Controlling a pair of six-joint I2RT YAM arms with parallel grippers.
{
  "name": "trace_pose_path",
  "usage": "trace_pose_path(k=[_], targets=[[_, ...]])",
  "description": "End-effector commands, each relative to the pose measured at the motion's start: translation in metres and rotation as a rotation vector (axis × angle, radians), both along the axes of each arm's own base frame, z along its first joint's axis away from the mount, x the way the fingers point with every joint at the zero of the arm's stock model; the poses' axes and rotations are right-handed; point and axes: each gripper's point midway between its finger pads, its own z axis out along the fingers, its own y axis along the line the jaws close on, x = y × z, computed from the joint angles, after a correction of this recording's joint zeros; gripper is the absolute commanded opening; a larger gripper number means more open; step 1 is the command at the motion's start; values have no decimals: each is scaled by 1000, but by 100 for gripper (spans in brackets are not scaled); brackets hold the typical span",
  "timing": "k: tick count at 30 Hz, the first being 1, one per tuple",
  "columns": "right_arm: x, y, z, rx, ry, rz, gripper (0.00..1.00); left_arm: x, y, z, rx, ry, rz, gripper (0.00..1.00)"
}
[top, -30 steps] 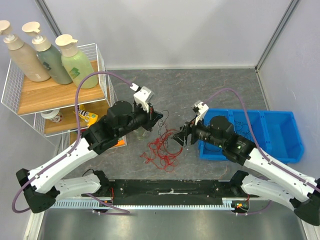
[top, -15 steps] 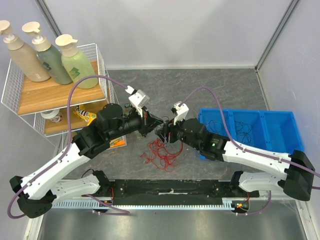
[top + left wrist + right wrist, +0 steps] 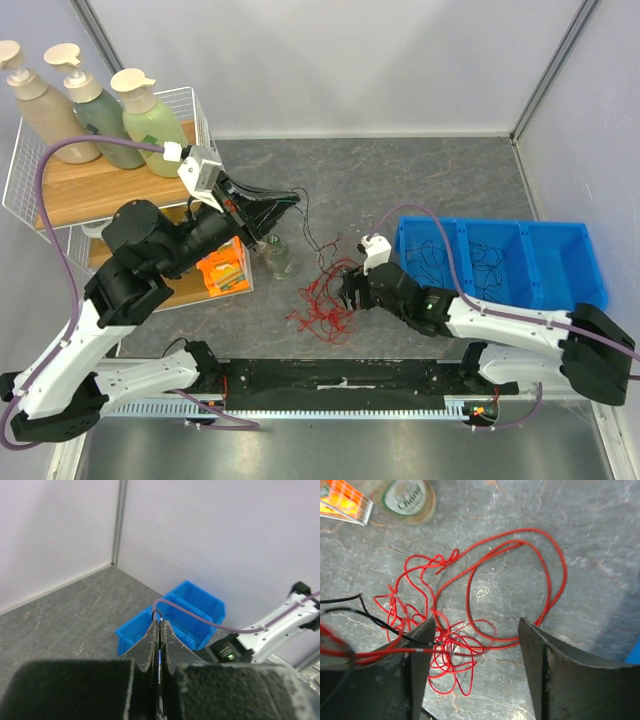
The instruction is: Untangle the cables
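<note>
The cables lie as a loose red tangle (image 3: 320, 305) on the grey tabletop, with a thin black cable (image 3: 312, 228) rising out of it. My left gripper (image 3: 290, 198) is lifted at the upper left, shut on that black cable; in the left wrist view the strand (image 3: 156, 614) curls out of the shut tips (image 3: 160, 625). My right gripper (image 3: 343, 290) hovers low over the tangle's right side, open. In the right wrist view red loops (image 3: 470, 630) lie between its spread fingers (image 3: 422, 655), and a black strand (image 3: 370, 617) runs in from the left.
A blue three-compartment bin (image 3: 590, 270) at the right holds thin black wires. A wire shelf (image 3: 60, 195) with pump bottles stands at the left. A small glass bottle (image 3: 277, 258) and an orange packet (image 3: 222, 270) sit beside the tangle.
My left gripper has risen and swung back to the left, drawing the black cable up. My right gripper has dropped from beside it down over the red tangle.
</note>
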Motion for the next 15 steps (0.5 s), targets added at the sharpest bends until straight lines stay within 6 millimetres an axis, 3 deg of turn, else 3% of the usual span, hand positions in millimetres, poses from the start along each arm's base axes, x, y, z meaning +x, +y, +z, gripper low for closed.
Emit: trace_pose_path(k=[1, 4, 9, 12, 14, 15], targets=[[12, 2, 86, 77, -145, 4, 80, 28, 7, -19, 52, 33, 144, 2], [3, 8, 136, 143, -215, 94, 91, 25, 9, -24, 44, 41, 143, 2], [-20, 27, 212, 292, -299, 277, 97, 23, 10, -28, 47, 48, 138, 2], [-19, 25, 256, 377, -364, 257, 98, 21, 9, -32, 51, 62, 124, 2], [-6, 22, 268, 382, -391, 182, 97, 19, 6, -34, 51, 71, 109, 2], [1, 22, 272, 382, -390, 143, 92, 18, 6, -34, 49, 73, 104, 2]])
